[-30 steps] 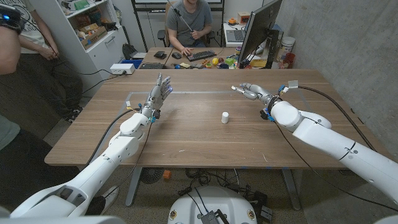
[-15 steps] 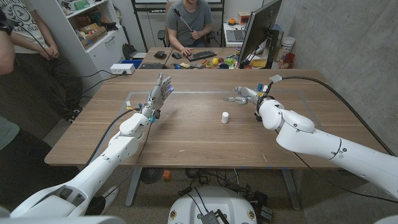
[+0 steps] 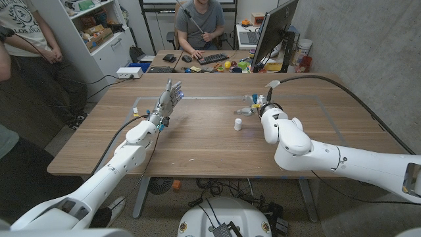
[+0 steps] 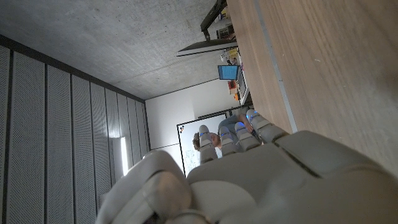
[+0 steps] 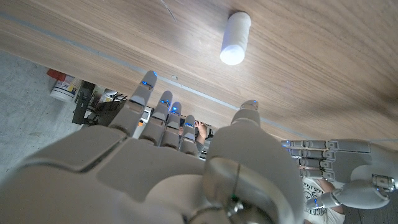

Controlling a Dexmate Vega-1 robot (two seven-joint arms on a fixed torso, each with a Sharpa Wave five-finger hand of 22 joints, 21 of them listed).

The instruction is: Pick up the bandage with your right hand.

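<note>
Bandage stands on bench; right hand, fingers apart and empty, has moved nearer it.

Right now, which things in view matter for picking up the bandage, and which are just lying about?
Belongs to the job:
- bandage, a small white roll standing on the table
- right hand, open, just beyond the roll, not touching it

Not part of it:
- left hand, raised, fingers apart, holding nothing
- monitor, keyboard and person at the far desk
</note>
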